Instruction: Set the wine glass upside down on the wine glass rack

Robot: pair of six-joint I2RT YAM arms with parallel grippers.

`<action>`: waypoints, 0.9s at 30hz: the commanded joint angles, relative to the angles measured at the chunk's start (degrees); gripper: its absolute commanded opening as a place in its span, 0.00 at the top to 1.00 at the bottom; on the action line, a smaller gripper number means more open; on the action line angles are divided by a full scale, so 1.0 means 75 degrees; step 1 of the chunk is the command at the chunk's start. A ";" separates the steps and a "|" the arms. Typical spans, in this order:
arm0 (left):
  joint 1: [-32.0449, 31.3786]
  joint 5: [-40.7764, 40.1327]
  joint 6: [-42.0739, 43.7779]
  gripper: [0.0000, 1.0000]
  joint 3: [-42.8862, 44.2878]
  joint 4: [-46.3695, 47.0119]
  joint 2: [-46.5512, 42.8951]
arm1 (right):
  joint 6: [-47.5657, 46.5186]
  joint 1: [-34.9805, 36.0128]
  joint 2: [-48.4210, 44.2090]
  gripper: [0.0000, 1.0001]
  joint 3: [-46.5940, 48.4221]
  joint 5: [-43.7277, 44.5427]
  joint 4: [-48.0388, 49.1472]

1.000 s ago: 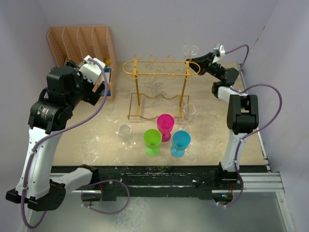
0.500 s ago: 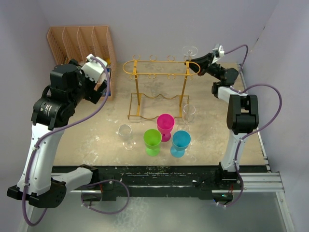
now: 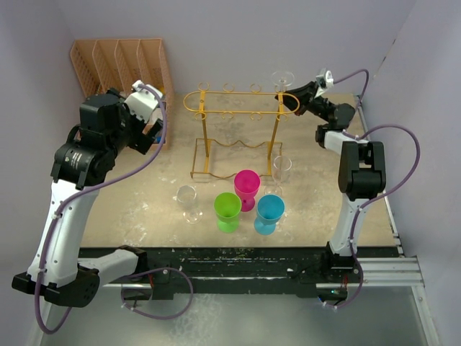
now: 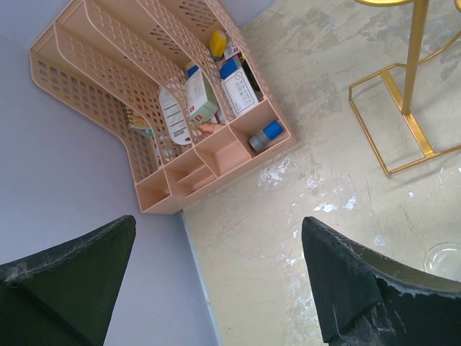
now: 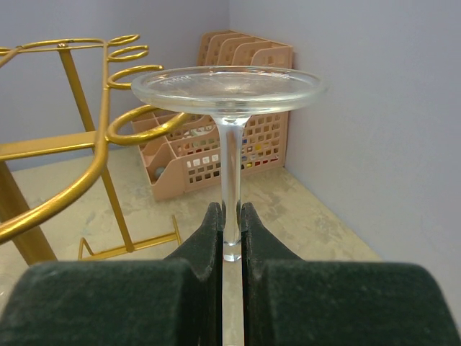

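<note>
Beside the rack (image 3: 204,140), outstretched right pincer (image 5: 230,216) clamps the wine glass (image 5: 229,86); left pincer (image 4: 218,231) wide.

The wine glass rack (image 4: 415,58) was gold, the wine glass (image 5: 227,86) clear, the organiser (image 4: 94,79) peach-orange with gridded holes. There were a magenta cup (image 3: 247,182), green cup (image 3: 227,207) and blue cup (image 3: 270,209).

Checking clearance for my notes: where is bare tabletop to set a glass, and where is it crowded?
Bare: the strip between the file organiser and the wine glass rack; the patch between the blue cup and the right arm. Crowded: around the pink cup in front of the rack.
</note>
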 commanded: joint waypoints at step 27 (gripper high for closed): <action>0.0063 0.0767 -0.0100 0.00 0.0031 0.0318 0.0449 | 0.0242 -0.0169 -0.0364 1.00 0.0537 0.0504 0.2734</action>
